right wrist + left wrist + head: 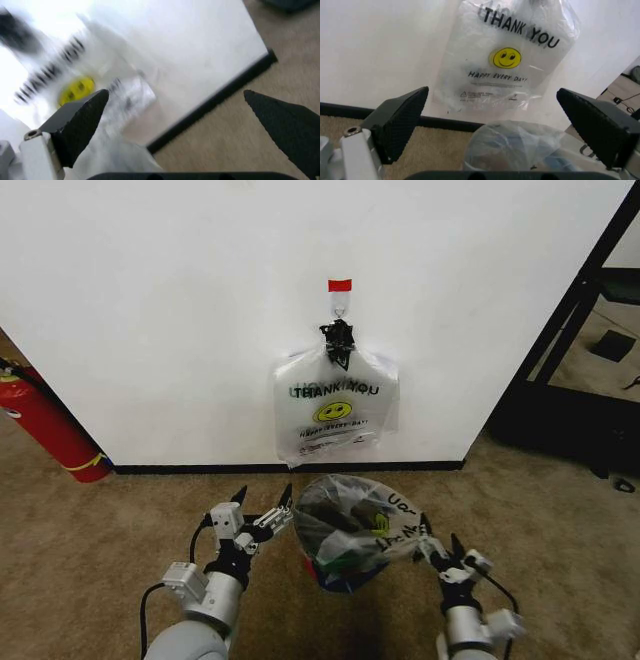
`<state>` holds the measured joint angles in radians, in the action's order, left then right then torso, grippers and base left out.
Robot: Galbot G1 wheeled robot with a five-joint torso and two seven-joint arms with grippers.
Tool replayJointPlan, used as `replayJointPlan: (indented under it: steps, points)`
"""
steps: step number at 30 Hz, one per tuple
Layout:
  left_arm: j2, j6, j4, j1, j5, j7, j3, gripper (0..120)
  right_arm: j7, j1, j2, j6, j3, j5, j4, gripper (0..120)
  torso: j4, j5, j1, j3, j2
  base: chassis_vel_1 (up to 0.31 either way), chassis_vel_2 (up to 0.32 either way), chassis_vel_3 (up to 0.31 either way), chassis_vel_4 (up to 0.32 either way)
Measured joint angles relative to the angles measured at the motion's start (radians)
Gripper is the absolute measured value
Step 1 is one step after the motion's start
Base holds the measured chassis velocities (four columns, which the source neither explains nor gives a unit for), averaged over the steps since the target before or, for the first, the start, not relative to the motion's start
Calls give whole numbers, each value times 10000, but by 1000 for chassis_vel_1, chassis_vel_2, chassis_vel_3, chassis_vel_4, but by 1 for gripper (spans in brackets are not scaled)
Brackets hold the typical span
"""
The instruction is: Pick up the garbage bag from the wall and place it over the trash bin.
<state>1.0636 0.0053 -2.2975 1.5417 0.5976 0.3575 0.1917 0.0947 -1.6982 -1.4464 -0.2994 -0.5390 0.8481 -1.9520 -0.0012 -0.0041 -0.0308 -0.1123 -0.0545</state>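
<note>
Hanging at the centre of the head view, the bundle of bags (335, 412) is dangling from a hook under the red tape strip (340, 285) on the wall (150, 300), its long axis running vertically. Lower in the frame, the garbage bag (345, 525) is already lying draped over the trash bin (335, 572), its lettered edge spilling toward the lower right. The left gripper (262, 507) is hovering just beside the bag's left rim with its jaws spread wide and empty. The right gripper (436, 542) is sitting at the bag's right edge, jaws likewise spread, and whether they are touching the plastic I cannot tell. Judging from this, the bag is lying between the two grippers, each about equally near, so any tidying of the rim is turning on inward reaches from both sides.
</note>
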Motion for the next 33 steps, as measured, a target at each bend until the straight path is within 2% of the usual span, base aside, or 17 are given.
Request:
replayJointPlan:
  steps: [7,9,11,13,14,17,18,22,27,33]
  points:
    - [26,7,115,0,-67,-4,-70,100,-102,-519,94,-240,-825,368,-784,100,1,0,0,0,0,0,0,0,0]
    - [26,-58,193,-11,-253,-40,-63,100,-157,-655,80,-461,-928,-228,-849,100,2,-1,0,0,0,0,0,0,0]
    - [22,-350,433,-32,-845,-183,-26,100,-190,-868,46,-1405,-1012,-1991,-655,100,3,0,0,1,0,0,0,0,0]
    - [23,-500,538,-42,-1076,-226,-16,100,-248,-944,27,-1669,-1018,-2533,-572,100,3,0,0,0,0,0,0,0,0]
    - [28,-790,728,-65,-1467,-298,-1,100,-424,-1094,-20,-2111,-1022,-3432,-456,100,1,1,0,0,0,0,0,0,0]
    - [215,-2025,1484,-92,-2835,-506,159,100,-1781,-1639,-253,-2680,-856,-5450,-589,100,0,0,0,0,1,0,0,0,0]
    - [215,-2025,1484,-92,-2835,-506,159,100,-1781,-1639,-253,-2680,-856,-5450,-589,100,0,0,0,0,1,0,0,0,0]
    - [697,-3051,1776,389,-3391,-654,554,100,-3407,-2318,-476,-2842,-286,-7087,-1274,100,2,-1,0,0,1,0,0,0,0]
    - [922,-3599,1894,909,-3621,-839,1024,100,-3689,-2743,-785,-2740,37,-7643,-1938,100,3,-2,0,1,0,0,0,0,0]
    - [816,-3952,2013,1125,-3430,-956,1524,100,-3514,-2843,-1247,-2716,127,-8102,-2070,100,1,-2,0,1,1,0,0,0,0]
